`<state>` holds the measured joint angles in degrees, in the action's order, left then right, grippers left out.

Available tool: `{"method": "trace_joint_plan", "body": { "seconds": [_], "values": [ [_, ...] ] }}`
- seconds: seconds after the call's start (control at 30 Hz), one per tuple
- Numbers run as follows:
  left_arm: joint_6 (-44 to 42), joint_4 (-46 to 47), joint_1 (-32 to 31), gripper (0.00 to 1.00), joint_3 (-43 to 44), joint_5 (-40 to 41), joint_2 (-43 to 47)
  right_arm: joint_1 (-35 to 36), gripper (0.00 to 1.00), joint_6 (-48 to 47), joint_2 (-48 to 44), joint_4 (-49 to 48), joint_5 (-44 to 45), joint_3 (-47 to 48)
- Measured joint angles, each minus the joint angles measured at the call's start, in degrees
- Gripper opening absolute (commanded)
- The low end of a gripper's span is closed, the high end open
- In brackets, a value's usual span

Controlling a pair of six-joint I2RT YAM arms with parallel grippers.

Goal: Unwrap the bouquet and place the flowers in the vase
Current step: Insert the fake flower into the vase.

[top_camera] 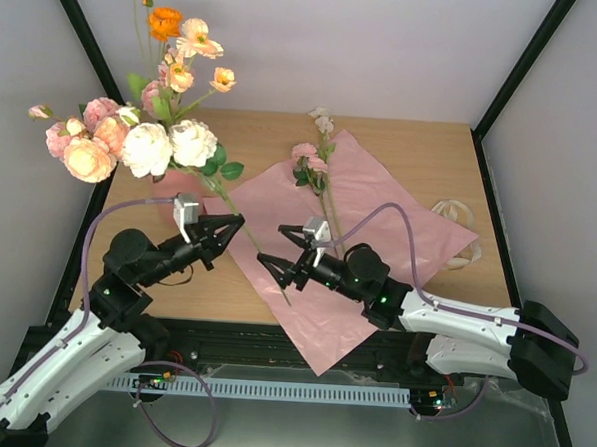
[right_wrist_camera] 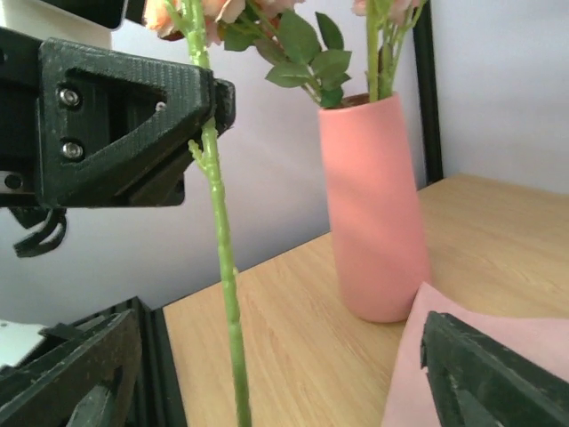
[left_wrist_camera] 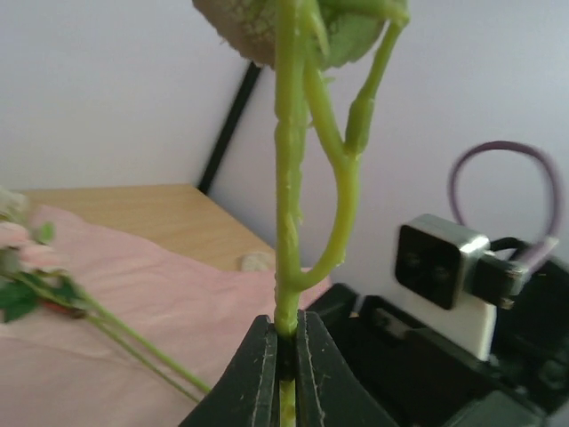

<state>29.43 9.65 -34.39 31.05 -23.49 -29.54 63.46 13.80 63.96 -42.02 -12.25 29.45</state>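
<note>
1. The left gripper [top_camera: 233, 223] is clenched on a green stem [left_wrist_camera: 286, 178], about midway along its length. The bloom end rises toward the vase [right_wrist_camera: 373, 205]. Keep that pinch firm, since the stem looks thin and slick and could swivel between the jaws.
2. The right gripper [top_camera: 268, 266] is spread wide, with a finger on either side of the stem's lower end and neither touching it (as far as its own wrist view shows). It would do best to back straight off toward the sheet [top_camera: 379, 208], so it does not snag the tail.
3. The left arm should probably lift until the tail clears the vase rim, bring the stem upright, then lower it.
4. The vase mouth is crowded with blooms [top_camera: 147, 146], so aim for a gap on the near side.
5. The vase is tall and narrow, and a sideways push could tip it. Go down vertically.
6. A few loose flowers [top_camera: 313, 166] lie on the sheet, well apart from the vase, so the task looks only partly done.
7. The table [top_camera: 422, 150] is pale wood. The pink sheet lies spread on it and hangs over the near edge, and a cream ribbon [top_camera: 460, 232] lies just beside the sheet on the right.
8. The room has plain white walls and black posts [top_camera: 517, 65] at the back corners.
</note>
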Motion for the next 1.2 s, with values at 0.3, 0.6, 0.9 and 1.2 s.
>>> {"method": "trace_joint_plan", "body": {
  "seconds": [0.3, 0.6, 0.9, 1.2],
  "values": [
    [-12.8, -9.8, 0.0, 0.02, 7.1, 22.4, 1.3, 0.0, 0.99, -1.5, -4.9, 4.0, 7.4, -0.1],
    [-25.1, -12.6, 0.2, 0.02, 21.8, 48.0, -9.5, 0.0, 0.99, -0.5, -5.3, 10.1, 10.5, -0.1],
    [-29.8, -13.0, 4.0, 0.02, 32.9, 57.1, -16.2, 0.0, 0.99, -0.7, -9.8, 17.6, 16.0, 0.4],
    [-34.7, -14.1, 5.8, 0.02, 44.9, 58.0, -21.6, 0.0, 0.99, 0.6, -10.9, 23.9, 22.2, 2.0]
  ]
}}
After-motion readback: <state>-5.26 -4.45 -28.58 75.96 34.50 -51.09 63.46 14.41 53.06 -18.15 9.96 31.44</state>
